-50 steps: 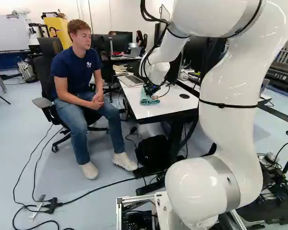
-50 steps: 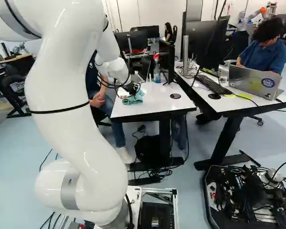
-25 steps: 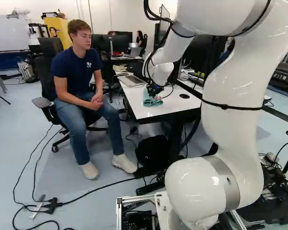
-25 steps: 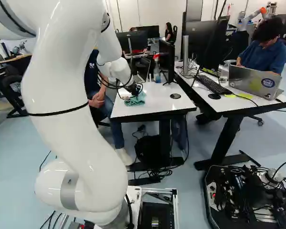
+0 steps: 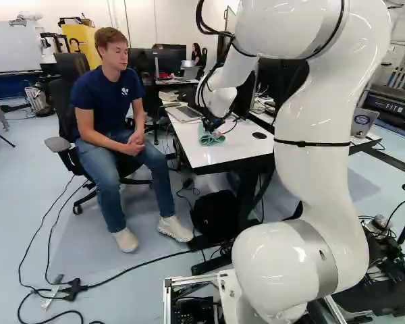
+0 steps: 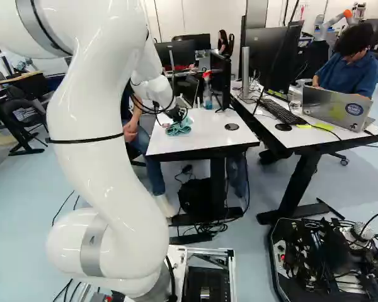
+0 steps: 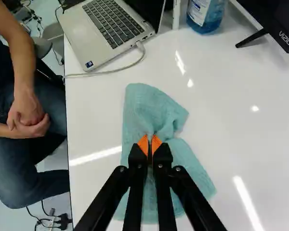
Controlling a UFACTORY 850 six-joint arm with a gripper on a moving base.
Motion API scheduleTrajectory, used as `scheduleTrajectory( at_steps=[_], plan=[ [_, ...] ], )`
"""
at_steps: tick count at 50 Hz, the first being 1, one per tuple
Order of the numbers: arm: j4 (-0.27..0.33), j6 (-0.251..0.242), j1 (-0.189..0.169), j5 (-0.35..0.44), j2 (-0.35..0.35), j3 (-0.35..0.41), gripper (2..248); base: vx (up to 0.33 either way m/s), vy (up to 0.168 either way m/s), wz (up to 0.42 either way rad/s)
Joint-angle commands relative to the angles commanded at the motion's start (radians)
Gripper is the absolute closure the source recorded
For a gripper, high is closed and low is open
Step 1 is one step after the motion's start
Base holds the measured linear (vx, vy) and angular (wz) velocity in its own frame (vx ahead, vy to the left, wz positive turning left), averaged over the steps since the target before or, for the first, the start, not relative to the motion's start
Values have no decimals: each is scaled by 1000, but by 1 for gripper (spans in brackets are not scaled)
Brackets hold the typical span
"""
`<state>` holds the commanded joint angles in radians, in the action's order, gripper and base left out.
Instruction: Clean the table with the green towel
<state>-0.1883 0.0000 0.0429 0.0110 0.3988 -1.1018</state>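
You have one turquoise cloth towel (image 7: 137, 106), and one black pincer (image 6: 177, 121) with two orange ridged pads (image 7: 143, 144). Across two white-topped rectangular benches (image 6: 208, 136), near and right, you can count two silver-grey laptops (image 7: 82, 36), one to each bench. The near bench also gives you one clear plastic bottle (image 7: 206, 14) of blue liquid and one flat round black disc (image 6: 232, 126).

My tool (image 6: 179, 119) pinches a fold of the green towel (image 7: 149, 103) between its orange pads (image 7: 143, 144), the rest spread on the glossy white table (image 7: 226, 139) (glare streaks it here and there). Beyond the towel I see an open laptop (image 7: 98, 36) with a cable (image 7: 111, 71) plugged in, a bottle of blue liquid (image 7: 205, 18) and a black screen (image 7: 279, 21).
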Motion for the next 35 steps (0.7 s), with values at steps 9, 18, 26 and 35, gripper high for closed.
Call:
scheduleTrajectory(
  at_steps=[9, 18, 26, 35],
  plan=[
    [0, 0, 9, 0, 40, -51, 218, 0, 0, 0],
    [0, 0, 17, 0, 74, -95, 218, 0, 0, 0],
    [0, 0, 19, 0, 67, -86, 218, 0, 0, 0],
    [0, 0, 21, 0, 34, -43, 218, 0, 0, 0]
  ],
)
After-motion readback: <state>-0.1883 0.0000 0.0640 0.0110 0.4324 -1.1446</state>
